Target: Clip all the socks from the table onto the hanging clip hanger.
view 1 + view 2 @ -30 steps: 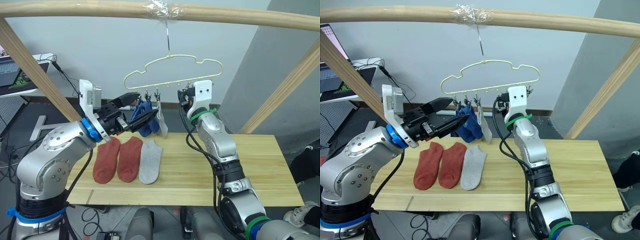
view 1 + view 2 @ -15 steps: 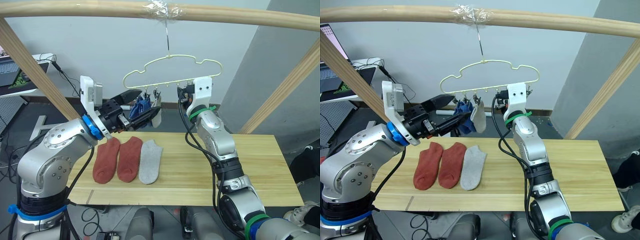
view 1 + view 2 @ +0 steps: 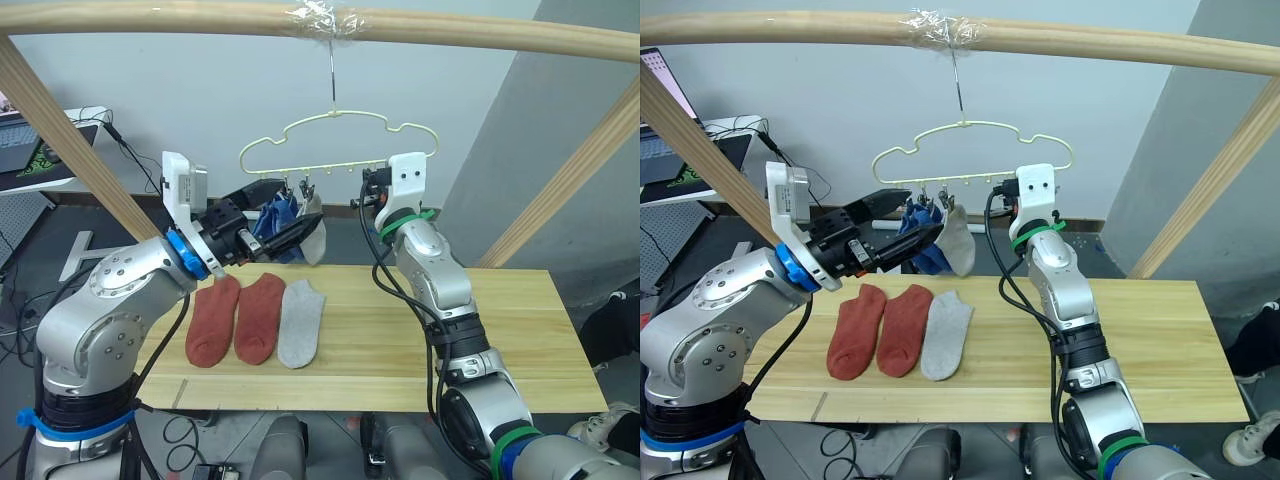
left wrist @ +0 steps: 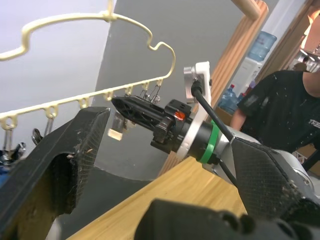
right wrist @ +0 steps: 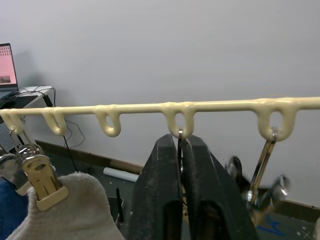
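Since a second ago the clip hanger (image 3: 330,140) had swung toward the robot's left and the hung grey sock (image 3: 958,240) had lifted, bunched against the left gripper (image 3: 283,217). That gripper was spread wide beside the two blue socks (image 3: 277,214) already clipped. The right gripper (image 5: 181,170) was closed on a clip (image 5: 180,150) under the hanger's bar. On the table (image 3: 420,330) lay two rust-red socks (image 3: 235,317) and a grey sock (image 3: 301,322), side by side

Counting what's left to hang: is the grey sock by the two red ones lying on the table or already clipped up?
Lying on the table: the grey sock rests flat beside the red socks.
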Available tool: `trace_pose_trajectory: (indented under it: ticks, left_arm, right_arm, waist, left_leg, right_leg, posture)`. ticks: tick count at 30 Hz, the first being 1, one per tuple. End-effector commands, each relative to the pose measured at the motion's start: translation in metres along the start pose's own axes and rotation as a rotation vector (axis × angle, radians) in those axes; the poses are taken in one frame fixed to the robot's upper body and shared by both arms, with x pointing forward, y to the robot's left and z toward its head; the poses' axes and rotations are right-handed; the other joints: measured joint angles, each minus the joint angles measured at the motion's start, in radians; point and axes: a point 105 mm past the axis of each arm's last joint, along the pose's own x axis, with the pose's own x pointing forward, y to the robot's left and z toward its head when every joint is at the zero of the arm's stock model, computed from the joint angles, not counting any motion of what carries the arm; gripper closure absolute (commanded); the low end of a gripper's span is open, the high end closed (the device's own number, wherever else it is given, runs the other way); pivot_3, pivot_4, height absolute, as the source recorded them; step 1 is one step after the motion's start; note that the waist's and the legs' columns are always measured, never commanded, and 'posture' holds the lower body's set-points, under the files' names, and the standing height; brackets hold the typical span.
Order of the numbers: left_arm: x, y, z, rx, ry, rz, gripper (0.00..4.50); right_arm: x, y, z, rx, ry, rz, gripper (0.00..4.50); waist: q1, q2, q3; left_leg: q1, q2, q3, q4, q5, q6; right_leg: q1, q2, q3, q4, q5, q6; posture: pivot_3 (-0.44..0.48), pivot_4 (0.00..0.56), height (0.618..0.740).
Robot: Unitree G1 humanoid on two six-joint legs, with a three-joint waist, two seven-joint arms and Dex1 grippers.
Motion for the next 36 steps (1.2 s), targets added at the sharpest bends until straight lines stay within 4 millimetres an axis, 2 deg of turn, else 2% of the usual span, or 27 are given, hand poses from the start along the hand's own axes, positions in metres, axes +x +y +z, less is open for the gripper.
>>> trace_pose_trajectory:
  ticks: [1, 3, 4, 7, 8, 10, 13, 15, 17, 21, 25, 28, 36]
  left_arm:
    - [-0.001, -0.007, 0.000, 0.040, 0.006, -0.019, 0.00]
    - [-0.002, -0.006, -0.009, 0.031, 0.035, -0.007, 0.00]
    - [-0.002, -0.004, -0.026, 0.030, 0.088, 0.013, 0.00]
    - [-0.009, 0.003, -0.100, -0.003, 0.296, 0.110, 0.00]
    - [-0.010, 0.005, -0.119, -0.013, 0.331, 0.136, 0.00]
    - [-0.010, 0.006, -0.136, -0.012, 0.351, 0.157, 0.00]
    - [-0.004, 0.018, -0.161, 0.013, 0.343, 0.253, 0.00]
    - [0.001, 0.016, -0.197, 0.002, 0.422, 0.271, 0.00]
    - [0.005, 0.015, -0.218, 0.012, 0.477, 0.269, 0.00]
    - [0.013, 0.011, -0.239, -0.010, 0.526, 0.232, 0.00]
    - [0.013, 0.008, -0.254, -0.005, 0.581, 0.187, 0.00]
    - [0.010, 0.001, -0.265, -0.010, 0.635, 0.130, 0.61]
    - [-0.003, -0.008, -0.267, -0.064, 0.642, 0.107, 3.06]
  right_arm:
    - [0.002, -0.004, 0.017, -0.011, -0.058, 0.003, 4.47]
    - [0.002, -0.006, 0.018, -0.017, -0.059, 0.005, 4.47]
    - [0.002, -0.006, 0.019, -0.017, -0.059, 0.021, 4.47]
    - [0.001, -0.003, 0.019, -0.022, -0.032, 0.092, 4.47]
    - [0.000, -0.002, 0.018, -0.028, -0.017, 0.110, 4.47]
    - [-0.002, -0.001, 0.016, -0.033, -0.001, 0.128, 4.47]
    - [-0.006, -0.002, 0.014, -0.023, 0.017, 0.140, 4.47]
    - [-0.009, -0.002, 0.012, -0.025, 0.027, 0.137, 4.47]
    - [-0.011, -0.003, 0.012, -0.026, 0.033, 0.131, 4.47]
    - [-0.012, -0.003, 0.011, -0.022, 0.040, 0.121, 4.47]
    - [-0.013, -0.003, 0.011, -0.021, 0.046, 0.118, 4.47]
    - [-0.014, -0.004, 0.011, -0.016, 0.053, 0.113, 4.50]
    - [-0.014, -0.009, 0.010, -0.012, 0.062, 0.097, 4.50]
  waist:
    - [0.000, 0.000, 0.000]
    - [0.000, 0.000, 0.000]
    - [0.000, 0.000, 0.000]
    - [-0.002, 0.002, 0.001]
    - [-0.002, 0.002, 0.001]
    - [-0.002, 0.003, 0.002]
    - [0.001, 0.003, 0.002]
    - [0.002, 0.004, 0.002]
    - [0.000, 0.004, 0.002]
    - [-0.004, 0.004, 0.002]
    - [-0.007, 0.004, 0.002]
    - [-0.011, 0.004, 0.002]
    - [-0.012, 0.004, 0.002]
  left_leg:
    - [0.000, 0.000, 0.000, 0.000, 0.000, 0.000]
    - [0.000, 0.000, 0.001, 0.000, 0.000, 0.000]
    - [0.000, 0.000, 0.000, 0.000, 0.000, 0.000]
    - [0.001, 0.000, 0.002, 0.000, 0.000, 0.000]
    - [0.002, 0.000, 0.002, -0.001, 0.000, 0.000]
    - [0.002, 0.000, 0.002, -0.001, 0.000, 0.000]
    - [0.001, 0.001, 0.000, -0.001, 0.000, 0.000]
    - [0.001, 0.000, 0.000, 0.000, 0.000, 0.001]
    - [0.001, -0.001, 0.001, 0.000, 0.000, 0.001]
    - [0.000, -0.001, 0.002, 0.000, 0.000, 0.001]
    - [0.000, 0.000, 0.000, 0.000, 0.000, 0.001]
    - [0.000, 0.000, 0.001, 0.000, 0.000, 0.001]
    - [0.001, 0.000, 0.001, 0.000, 0.000, 0.001]
  right_leg:
    - [0.000, 0.000, 0.000, 0.000, 0.000, 0.000]
    - [0.000, 0.000, 0.001, 0.000, 0.000, 0.000]
    - [0.000, 0.000, 0.000, 0.000, 0.000, 0.000]
    - [0.000, 0.000, 0.002, 0.000, 0.000, 0.000]
    - [0.000, 0.000, 0.002, 0.000, 0.000, 0.000]
    - [0.000, 0.000, 0.002, 0.000, 0.000, 0.000]
    - [0.000, 0.000, 0.000, 0.000, 0.000, 0.000]
    - [0.000, 0.000, 0.000, 0.000, 0.000, 0.000]
    - [0.000, 0.000, 0.000, 0.000, 0.000, 0.000]
    - [0.000, -0.001, 0.001, -0.001, 0.000, 0.000]
    - [0.000, 0.000, -0.001, 0.000, 0.000, 0.000]
    - [0.000, 0.000, 0.000, 0.000, -0.001, 0.003]
    - [0.001, 0.000, 0.000, 0.000, -0.001, 0.003]
  posture:
    - [0.113, 0.207, 0.740]
    - [0.113, 0.207, 0.740]
    - [0.113, 0.207, 0.740]
    - [0.095, 0.213, 0.740]
    - [0.083, 0.217, 0.740]
    - [0.083, 0.217, 0.740]
    - [0.072, 0.221, 0.740]
    - [0.045, 0.225, 0.740]
    - [0.045, 0.225, 0.740]
    - [0.030, 0.227, 0.740]
    - [0.020, 0.229, 0.740]
    - [0.013, 0.231, 0.740]
    - [0.010, 0.231, 0.740]
